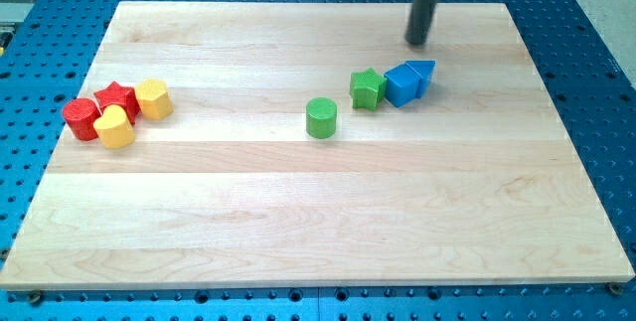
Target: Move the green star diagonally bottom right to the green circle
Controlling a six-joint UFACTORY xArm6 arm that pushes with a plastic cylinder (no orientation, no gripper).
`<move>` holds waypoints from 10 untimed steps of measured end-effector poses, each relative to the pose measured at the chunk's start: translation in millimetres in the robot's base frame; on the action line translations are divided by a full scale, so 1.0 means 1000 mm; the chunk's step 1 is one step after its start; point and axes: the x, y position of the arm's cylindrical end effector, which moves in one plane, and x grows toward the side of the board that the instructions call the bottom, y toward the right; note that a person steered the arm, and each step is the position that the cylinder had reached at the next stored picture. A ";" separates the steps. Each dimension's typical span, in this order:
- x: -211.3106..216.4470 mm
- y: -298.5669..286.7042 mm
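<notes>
The green star point(368, 88) lies right of the board's middle, touching a blue cube point(401, 84) on its right. The green circle point(321, 118) stands apart, down and to the left of the star. My tip point(416, 43) is above the blue blocks, up and to the right of the star, touching nothing.
A blue triangle point(424, 73) sits against the blue cube's right side. At the view's left a cluster holds a red cylinder point(80, 119), a red star point(116, 97), a yellow heart point(115, 128) and a yellow hexagon point(153, 98). The wooden board point(318, 222) lies on a blue perforated table.
</notes>
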 end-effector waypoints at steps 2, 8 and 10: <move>0.050 -0.065; 0.131 -0.077; 0.161 -0.065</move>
